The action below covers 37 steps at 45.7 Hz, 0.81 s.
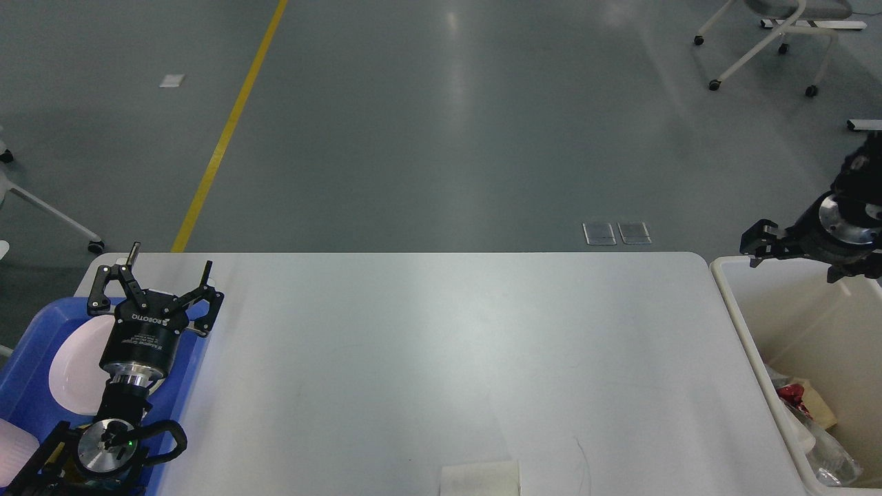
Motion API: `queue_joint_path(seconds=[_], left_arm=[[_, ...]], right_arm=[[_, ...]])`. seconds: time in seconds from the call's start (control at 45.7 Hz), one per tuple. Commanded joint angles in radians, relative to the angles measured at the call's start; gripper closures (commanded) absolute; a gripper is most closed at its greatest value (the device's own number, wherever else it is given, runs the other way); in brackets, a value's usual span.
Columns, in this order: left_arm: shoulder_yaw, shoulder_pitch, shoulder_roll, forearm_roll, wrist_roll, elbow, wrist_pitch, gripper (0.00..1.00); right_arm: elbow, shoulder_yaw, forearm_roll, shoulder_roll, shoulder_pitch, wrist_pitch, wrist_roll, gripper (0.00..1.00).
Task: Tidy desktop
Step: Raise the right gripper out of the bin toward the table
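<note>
The desktop point(441, 358) is a wide white tabletop, bare except for a white paper square point(479, 479) at its front edge. My left gripper point(171, 258) is open and empty, pointing away from me above the far end of a blue tray point(27, 344) on the desktop's left side. My right gripper point(796, 262) hangs in the air above the far left corner of a cream bin point(741, 317). Its linkages are spread, and it holds nothing.
A white plate point(72, 372) lies in the blue tray under my left arm. The bin holds trash at its near end: a red wrapper point(792, 398), brown paper point(816, 410) and a clear plastic bottle point(830, 461). Wheeled chairs stand on the grey floor beyond.
</note>
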Motion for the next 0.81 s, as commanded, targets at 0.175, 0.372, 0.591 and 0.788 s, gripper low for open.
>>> queue_joint_path(seconds=[0.175, 0.372, 0.591, 0.788], left_arm=[[0.000, 0.000, 0.000, 0.000, -0.002, 0.000, 0.000, 0.04], [0.000, 0.000, 0.000, 0.000, -0.002, 0.000, 0.000, 0.04], [-0.001, 0.000, 0.000, 0.000, -0.002, 0.000, 0.000, 0.04], [-0.001, 0.000, 0.000, 0.000, -0.002, 0.000, 0.000, 0.04]], right_arm=[[0.375, -0.058, 0.032, 0.145, 0.472, 0.261, -0.001, 0.00], [0.638, -0.062, 0.164, 0.182, 0.745, 0.258, -0.002, 0.00], [0.808, -0.074, 0.249, 0.186, 0.906, 0.238, -0.002, 0.00], [0.810, -0.085, 0.252, 0.197, 0.905, 0.235, -0.002, 0.00]])
